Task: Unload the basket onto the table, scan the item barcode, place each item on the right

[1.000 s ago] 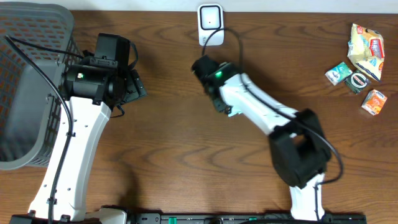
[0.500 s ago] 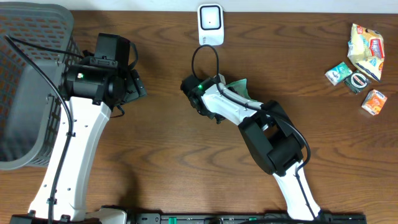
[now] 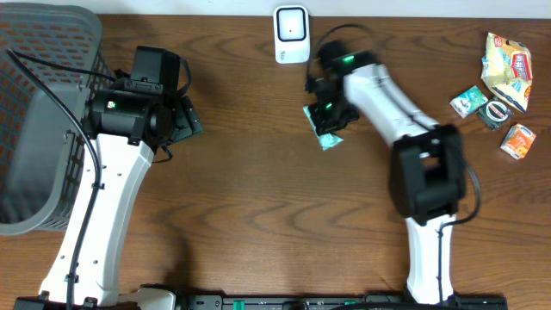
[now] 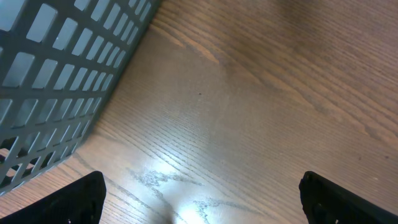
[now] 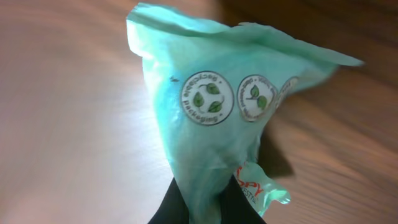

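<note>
Near the scanner (image 3: pixel 291 34), the right gripper (image 3: pixel 331 112) pinched the green packet (image 5: pixel 211 124).
Its jaws were closed on the packet's lower edge. No barcode showed, possibly on the hidden side, so turning that face toward the scanner seemed wise. The left gripper (image 4: pixel 199 202) stood wide, empty.

Basket (image 3: pixel 39 103) walls off left edge; scanner (image 3: pixel 291 34) at far edge; packets (image 3: pixel 498 90) crowd far right; bare tabletop (image 3: pixel 258 215) between arms.
</note>
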Motion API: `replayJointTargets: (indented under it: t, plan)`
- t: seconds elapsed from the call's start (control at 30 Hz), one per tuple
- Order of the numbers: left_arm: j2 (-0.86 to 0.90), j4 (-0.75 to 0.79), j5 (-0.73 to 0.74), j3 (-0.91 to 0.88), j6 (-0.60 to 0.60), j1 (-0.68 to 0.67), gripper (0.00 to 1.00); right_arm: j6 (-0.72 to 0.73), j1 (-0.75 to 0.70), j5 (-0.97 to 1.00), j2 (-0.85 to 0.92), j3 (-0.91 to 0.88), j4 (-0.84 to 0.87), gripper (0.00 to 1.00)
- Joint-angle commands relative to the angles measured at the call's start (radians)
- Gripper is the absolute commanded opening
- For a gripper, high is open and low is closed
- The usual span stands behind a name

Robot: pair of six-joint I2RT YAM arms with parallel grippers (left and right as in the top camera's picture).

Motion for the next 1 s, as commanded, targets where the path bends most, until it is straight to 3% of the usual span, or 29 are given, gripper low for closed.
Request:
replayJointTargets:
  t: [0.0,0.23,0.4,0.57,0.77,0.93,0.97]
  plan:
    - [0.004,-0.005,-0.013,-0.001,-0.009,0.004,0.97,-0.19,-0.104,-0.694,-0.05,0.016,-0.024,0.01]
    - [0.004,-0.005,-0.013,-0.001,-0.009,0.004,0.98,-0.333,-0.23,-1.029,-0.046,-0.105,-0.063,0.01]
    - [0.004,-0.005,-0.013,-0.001,-0.009,0.004,0.97,-0.417,-0.254,-1.11,-0.046,-0.211,-0.058,0.01]
    - [0.004,-0.005,-0.013,-0.001,-0.009,0.004,0.98,-0.474,-0.251,-1.105,-0.046,-0.266,-0.058,0.01]
    - [0.004,-0.005,-0.013,-0.001,-0.009,0.004,0.98,-0.475,-0.251,-0.953,-0.046,-0.335,-0.031,0.01]
    - [0.004,-0.005,-0.013,-0.001,-0.009,0.004,0.98,-0.263,-0.251,-0.738,-0.046,-0.426,0.085,0.02]
    - [0.004,-0.005,-0.013,-0.001,-0.009,0.004,0.98,-0.23,-0.253,-0.694,-0.046,-0.43,0.103,0.08]
